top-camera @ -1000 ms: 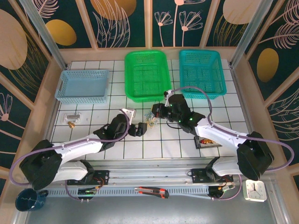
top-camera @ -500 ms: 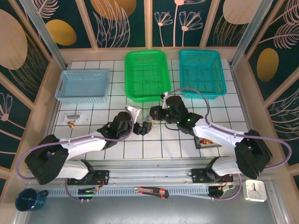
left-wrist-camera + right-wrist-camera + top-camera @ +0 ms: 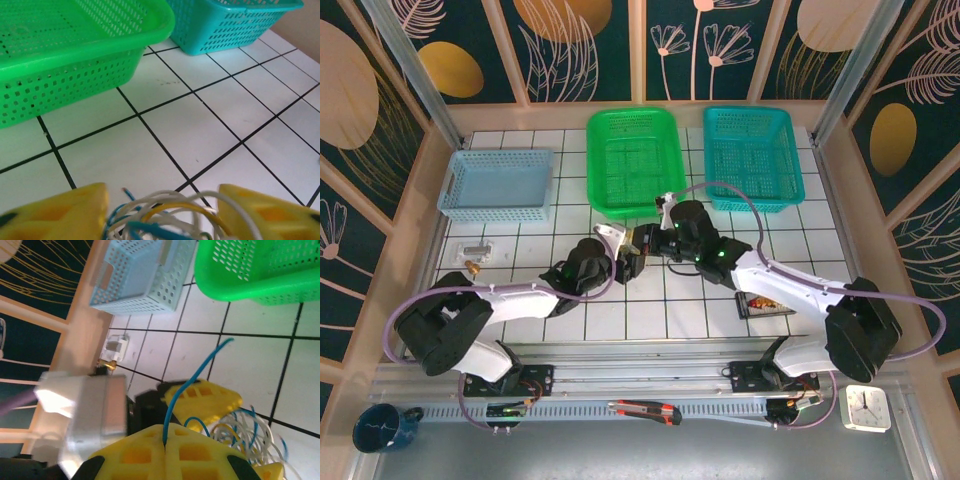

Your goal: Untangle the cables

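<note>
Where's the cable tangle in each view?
Top external: cables at table centre, just below the green basket; small and hard to make out.
Left wrist: cables at bottom centre; green basket top left.
Right wrist: cables bottom right; green basket top right.
Shared landmark: the green basket.

Top view, 12 = far side. Table (image 3: 620, 320): 3 baskets in a row along far edge: L basket (image 3: 450, 185) at 10, mid basket (image 3: 592, 160) at 12, R basket (image 3: 752, 112) at 1, just beside mid one. Cables (image 3: 172, 206) at table ctr, just at 6 of mid basket, betw. fingers of L gripper (image 3: 162, 207), which comes in from 7. R gripper (image 3: 165, 432) is at 3 of them, one strand betw. its fingers. Metal bits (image 3: 475, 248) at 6 of L basket. Card (image 3: 765, 305) at 4 of ctr, under R arm. Off table, near side: mug (image 3: 380, 428) at 7, cutter (image 3: 645, 410) at 6, clock (image 3: 866, 408) at 5.
</note>
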`<state>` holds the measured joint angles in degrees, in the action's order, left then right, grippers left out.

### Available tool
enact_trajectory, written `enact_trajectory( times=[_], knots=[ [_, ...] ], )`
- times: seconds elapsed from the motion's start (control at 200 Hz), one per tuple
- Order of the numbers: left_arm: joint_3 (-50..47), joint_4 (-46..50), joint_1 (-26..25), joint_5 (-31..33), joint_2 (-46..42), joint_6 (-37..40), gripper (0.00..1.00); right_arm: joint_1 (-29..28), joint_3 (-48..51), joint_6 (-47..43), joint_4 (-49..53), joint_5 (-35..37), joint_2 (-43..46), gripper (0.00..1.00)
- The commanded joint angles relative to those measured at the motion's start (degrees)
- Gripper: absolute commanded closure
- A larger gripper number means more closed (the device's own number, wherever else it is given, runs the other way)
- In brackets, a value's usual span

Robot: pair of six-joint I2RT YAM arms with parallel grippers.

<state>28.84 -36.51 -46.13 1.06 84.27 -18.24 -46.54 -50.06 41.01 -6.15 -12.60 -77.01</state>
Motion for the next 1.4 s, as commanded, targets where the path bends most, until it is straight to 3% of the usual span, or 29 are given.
enact_trajectory(
  times=[0.0,0.07,0.19,0.641,0.931,1.246,1.396],
  knots=[
    [-3.39,-2.88,-0.44,0.23,0.9,-0.25,0.54,1.0,-5.31,0.38,-4.05,-3.16,3.31,1.0],
    [-4.8,-3.55,-0.44,0.75,0.92,-0.69,0.64,2.07,-7.21,0.32,-4.09,-4.15,4.33,1.0],
    [-6.54,-4.6,-0.45,1.21,1.17,-1.42,0.65,4.4,-10.69,0.64,-4.3,-6.27,5.93,1.0],
    [-8.54,-6.29,-0.4,1.29,3.16,-2.89,0.57,16.24,-20.17,2.52,-4.42,-10.68,10.1,1.0],
    [-8.62,-6.99,-0.44,0.63,4.75,-3.21,0.55,24.15,-27.88,5.7,-5.03,-15.65,7.95,1.0],
    [-8.89,-7.57,-0.45,0.26,5.78,-3.91,0.57,26.2,-32.75,10.0,-8.31,-20.25,4.96,1.0],
    [-8.38,-6.2,-0.42,0.16,3.75,-4.24,0.49,26.19,-30.64,10.62,-9.3,-21.37,4.96,1.0]
  ],
)
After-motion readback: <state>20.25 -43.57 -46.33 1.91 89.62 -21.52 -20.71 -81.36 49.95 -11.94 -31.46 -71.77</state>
